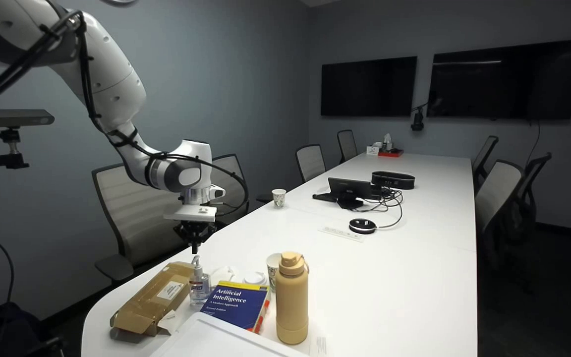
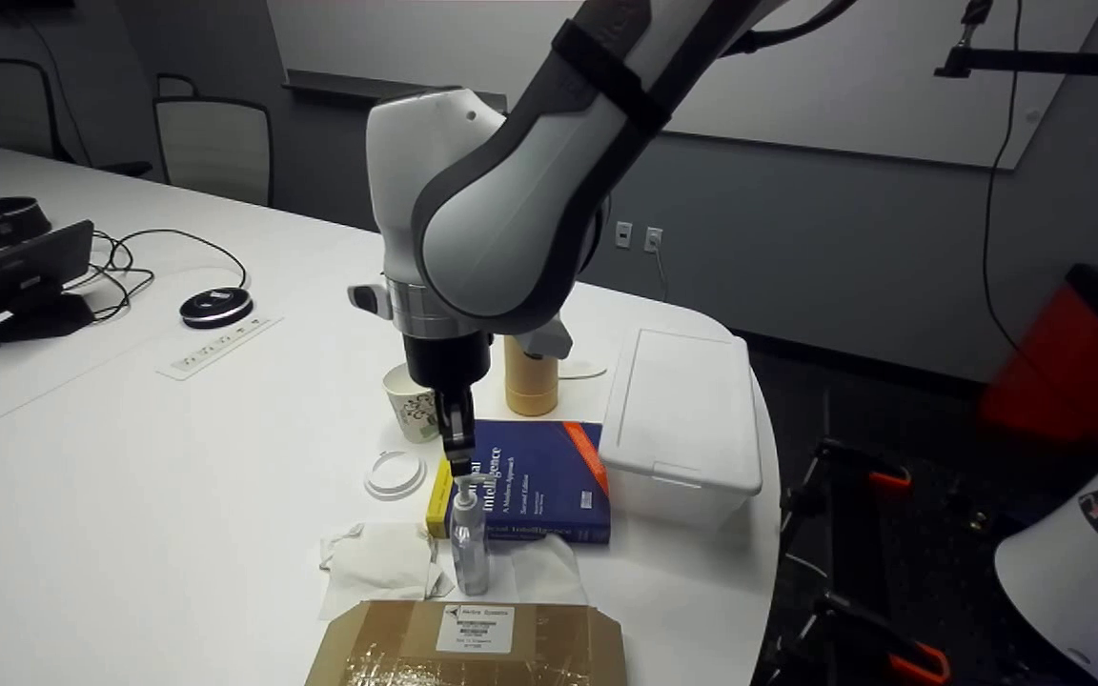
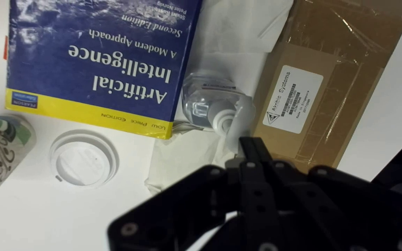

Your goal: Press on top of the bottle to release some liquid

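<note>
The clear pump bottle (image 1: 199, 288) stands upright on the white table between the cardboard box and the blue book. It also shows in an exterior view (image 2: 470, 551) and the wrist view (image 3: 201, 104). Its white pump head (image 3: 239, 122) points toward the gripper side in the wrist view. My gripper (image 3: 251, 140) is shut with nothing between its fingers. In both exterior views the fingertips (image 1: 195, 250) (image 2: 460, 467) are right above the pump head, pointing down. I cannot tell whether they touch it. In the wrist view the fingertips overlap the pump head's edge.
A cardboard box (image 2: 473, 648) lies beside the bottle, a blue book (image 2: 539, 476) on its opposite side. Tissues (image 2: 382, 562), a white lid (image 2: 395, 474), a paper cup (image 2: 413, 405), a tan flask (image 1: 292, 302) and a white plastic bin (image 2: 682, 400) stand or lie nearby.
</note>
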Controlling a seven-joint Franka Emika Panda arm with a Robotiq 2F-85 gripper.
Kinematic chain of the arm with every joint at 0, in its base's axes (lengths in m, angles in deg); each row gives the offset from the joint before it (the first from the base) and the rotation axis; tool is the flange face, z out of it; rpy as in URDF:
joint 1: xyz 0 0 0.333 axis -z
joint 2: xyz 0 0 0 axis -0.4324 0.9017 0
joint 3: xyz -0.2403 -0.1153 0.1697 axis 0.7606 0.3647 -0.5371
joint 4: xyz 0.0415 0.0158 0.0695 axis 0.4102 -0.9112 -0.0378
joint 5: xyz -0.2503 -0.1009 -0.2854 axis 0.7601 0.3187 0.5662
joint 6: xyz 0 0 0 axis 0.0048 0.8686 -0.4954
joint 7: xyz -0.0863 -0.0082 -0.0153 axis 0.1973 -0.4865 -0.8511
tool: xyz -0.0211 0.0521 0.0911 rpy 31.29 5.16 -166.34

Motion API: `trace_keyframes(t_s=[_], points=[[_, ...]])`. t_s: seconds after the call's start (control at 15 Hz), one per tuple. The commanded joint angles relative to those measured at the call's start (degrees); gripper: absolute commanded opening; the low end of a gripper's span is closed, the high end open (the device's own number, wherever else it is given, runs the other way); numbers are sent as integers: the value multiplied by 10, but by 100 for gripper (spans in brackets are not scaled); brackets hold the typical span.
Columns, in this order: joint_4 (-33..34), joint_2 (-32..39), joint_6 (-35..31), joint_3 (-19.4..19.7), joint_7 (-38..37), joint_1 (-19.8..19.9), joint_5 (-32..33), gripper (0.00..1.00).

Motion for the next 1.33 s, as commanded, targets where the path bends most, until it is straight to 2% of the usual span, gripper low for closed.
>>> trace_keyframes(t_s=[0.0,0.87,1.27], points=[[-3,3,-2,-11,4,9,-8,0],[-1,20,-10,-18,6,17,-12,0],[-3,23,-15,-8,-3,7,5,0]])
